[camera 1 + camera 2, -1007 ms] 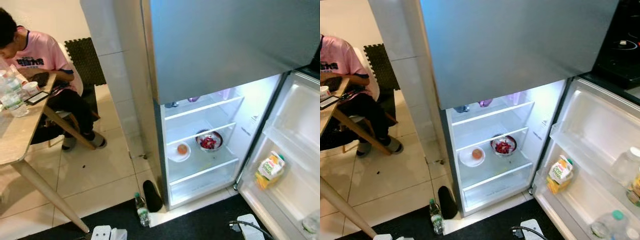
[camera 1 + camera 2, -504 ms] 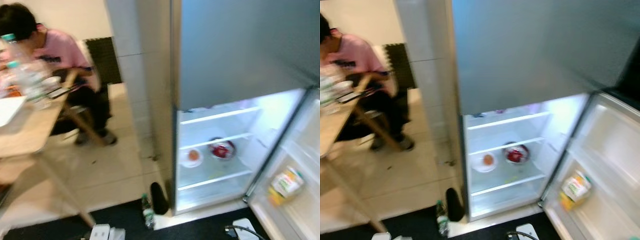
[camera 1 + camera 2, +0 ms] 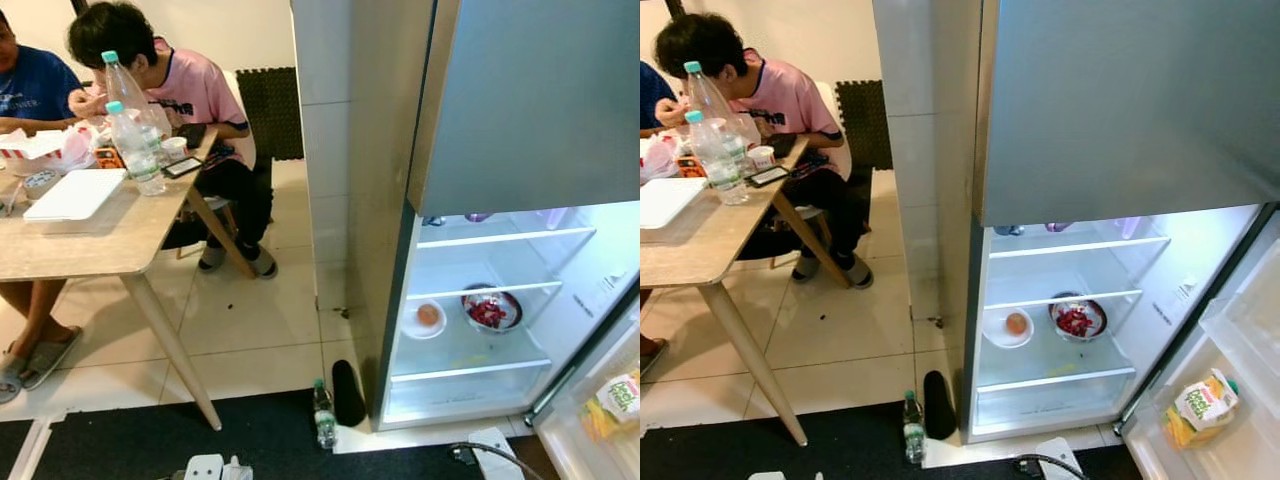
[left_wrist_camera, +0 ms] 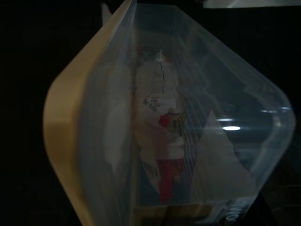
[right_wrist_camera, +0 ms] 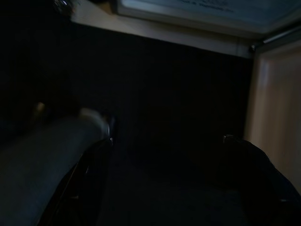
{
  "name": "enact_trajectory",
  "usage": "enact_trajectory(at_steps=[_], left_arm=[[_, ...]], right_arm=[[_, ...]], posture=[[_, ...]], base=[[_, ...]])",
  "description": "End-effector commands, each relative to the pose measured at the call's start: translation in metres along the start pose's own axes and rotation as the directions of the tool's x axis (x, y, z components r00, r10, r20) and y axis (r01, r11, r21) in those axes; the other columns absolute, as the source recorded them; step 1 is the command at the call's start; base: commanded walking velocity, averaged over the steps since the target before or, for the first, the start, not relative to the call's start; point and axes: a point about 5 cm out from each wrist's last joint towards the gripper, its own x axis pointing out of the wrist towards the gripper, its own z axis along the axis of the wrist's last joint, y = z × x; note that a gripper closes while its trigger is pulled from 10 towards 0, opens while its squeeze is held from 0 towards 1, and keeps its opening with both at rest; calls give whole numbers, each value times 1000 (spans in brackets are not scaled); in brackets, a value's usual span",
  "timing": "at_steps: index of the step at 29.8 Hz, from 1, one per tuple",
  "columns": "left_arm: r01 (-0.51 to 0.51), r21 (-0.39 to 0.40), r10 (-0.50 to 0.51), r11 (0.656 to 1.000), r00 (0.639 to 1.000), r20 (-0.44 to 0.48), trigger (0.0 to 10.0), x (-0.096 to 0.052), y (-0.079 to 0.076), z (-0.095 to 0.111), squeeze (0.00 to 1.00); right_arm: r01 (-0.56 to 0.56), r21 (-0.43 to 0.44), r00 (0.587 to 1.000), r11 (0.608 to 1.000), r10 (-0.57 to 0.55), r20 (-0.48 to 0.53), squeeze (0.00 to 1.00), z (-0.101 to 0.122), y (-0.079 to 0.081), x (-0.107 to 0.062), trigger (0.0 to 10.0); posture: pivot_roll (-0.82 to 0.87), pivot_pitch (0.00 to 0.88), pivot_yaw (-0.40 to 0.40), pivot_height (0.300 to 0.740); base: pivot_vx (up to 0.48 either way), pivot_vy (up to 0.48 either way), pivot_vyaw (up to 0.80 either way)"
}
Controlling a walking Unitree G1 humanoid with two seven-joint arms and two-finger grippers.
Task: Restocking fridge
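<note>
Two people sit at the wooden table point(image 3: 70, 250) on the left, where two water bottles point(image 3: 135, 150) and a white container point(image 3: 75, 193) stand. A small bottle point(image 3: 324, 415) stands on the floor just beside the fridge's near corner. To the right, the fridge point(image 3: 1060, 330) is open, lit inside: a plate with an orange fruit point(image 3: 1010, 326) and a bowl of red food point(image 3: 1077, 319) sit side by side on the lowest shelf, and a juice carton point(image 3: 1200, 405) leans in the door rack point(image 3: 1240, 445).

In the left wrist view a clear zip bag point(image 4: 164, 127) holding a white-and-red packet hangs right before the left gripper, its long axis running along the fingers; the bag looks gripped, but I cannot tell how the jaws stand. In the right wrist view the right gripper point(image 5: 164, 155) hangs low in shadow with its fingers spread apart. The open shelves lie ahead and to the right, so the loaded left arm must reach across.
</note>
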Motion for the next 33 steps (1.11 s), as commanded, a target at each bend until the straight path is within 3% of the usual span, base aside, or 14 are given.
enact_trajectory(at_steps=[1,19,27,33], left_arm=[[4,3,-4,1000,1000,-3,10000,0,-1,-2,0],[11,2,-11,1000,1000,5,10000,1,-2,1,0],[-6,-42,7,999,1000,19,10000,1,-2,2,0],[1,-24,-1,1000,1000,20,10000,0,-2,1,0]], right_arm=[[7,2,1000,1000,-7,10,0,3,-2,0,10000],[0,-5,1000,1000,0,8,0,3,0,0,10000],[-4,-9,1000,1000,4,7,0,3,0,0,10000],[-12,-5,1000,1000,12,8,0,3,1,0,10000]], posture=[[-2,0,32,740],[-4,0,33,740],[-5,0,31,740],[-7,0,32,740]], base=[[0,-458,0],[0,-458,0],[0,0,0],[0,0,0]])
